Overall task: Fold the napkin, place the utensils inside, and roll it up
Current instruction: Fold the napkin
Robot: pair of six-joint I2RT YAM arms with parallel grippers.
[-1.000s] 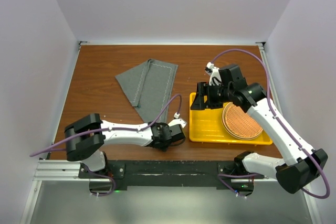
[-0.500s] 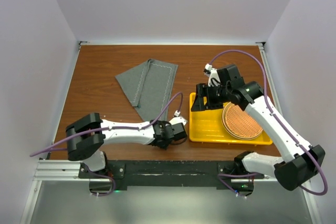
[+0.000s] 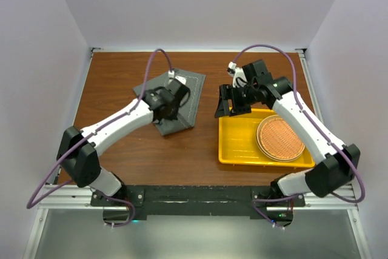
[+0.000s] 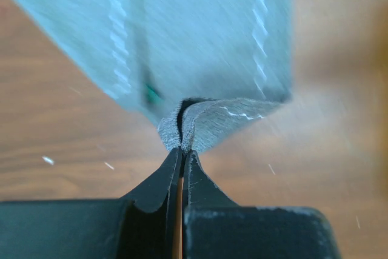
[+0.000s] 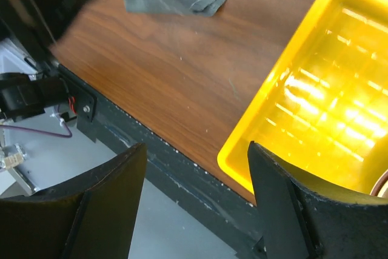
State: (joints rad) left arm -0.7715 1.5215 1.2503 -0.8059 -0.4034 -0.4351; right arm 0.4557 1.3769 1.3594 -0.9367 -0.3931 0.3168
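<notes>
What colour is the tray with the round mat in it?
Bright yellow. The tray shows best in the top external view.

Robotics lab cell: plain white walls (image 3: pixel 200 4) box in a wooden table (image 3: pixel 109 89) fronted by an aluminium rail (image 3: pixel 60 196).

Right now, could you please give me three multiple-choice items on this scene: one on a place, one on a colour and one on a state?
1. Where does the round mat lie? A in the yellow tray; B on the floor; C on a shelf.
2. What colour is the napkin? A red; B grey; C white.
3. How is the left pincer? A wide open; B shut on nothing; C shut on the napkin.
Answers: 1 A, it rests inside the tray's walls; 2 B, the cloth looks grey from above; 3 C, the left wrist view shows cloth pinched between closed jaws.
</notes>
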